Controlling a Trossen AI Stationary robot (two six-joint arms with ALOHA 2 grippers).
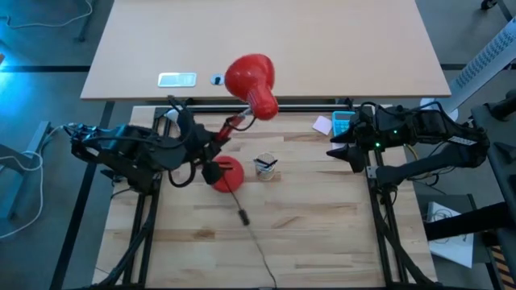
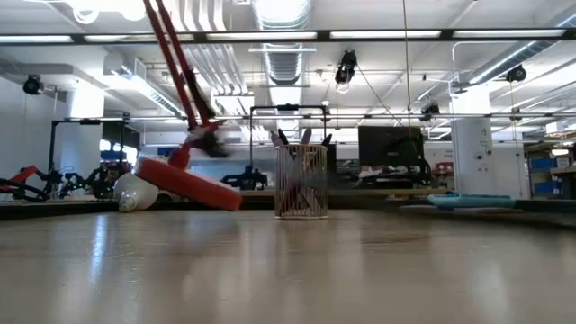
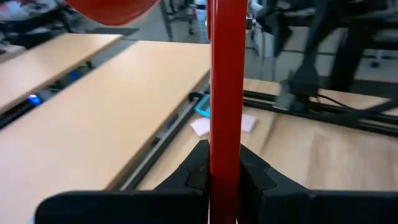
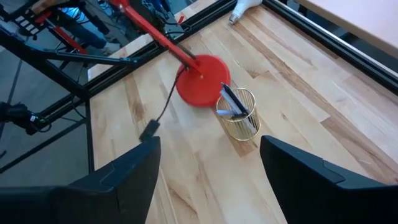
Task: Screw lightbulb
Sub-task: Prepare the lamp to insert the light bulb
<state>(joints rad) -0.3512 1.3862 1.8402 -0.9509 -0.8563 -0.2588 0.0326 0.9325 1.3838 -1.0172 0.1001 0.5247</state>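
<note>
The small white lightbulb (image 4: 241,9) lies at the wooden table's (image 1: 322,225) back-left edge, seen behind the tilted red round lamp base (image 2: 187,184) in the low view. Left gripper (image 3: 222,171) clamps the red lamp stem (image 3: 225,93); right gripper (image 4: 208,165) hovers, fingers apart.

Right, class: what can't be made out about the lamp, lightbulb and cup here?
1. The lightbulb: right wrist view, cut by the top edge; low view, partly hidden behind the lamp base.
2. Socket inside the lamp shade: high view shows only its outside; left wrist view crops it.
3. Contents of the mesh cup: high view, too small.
</note>
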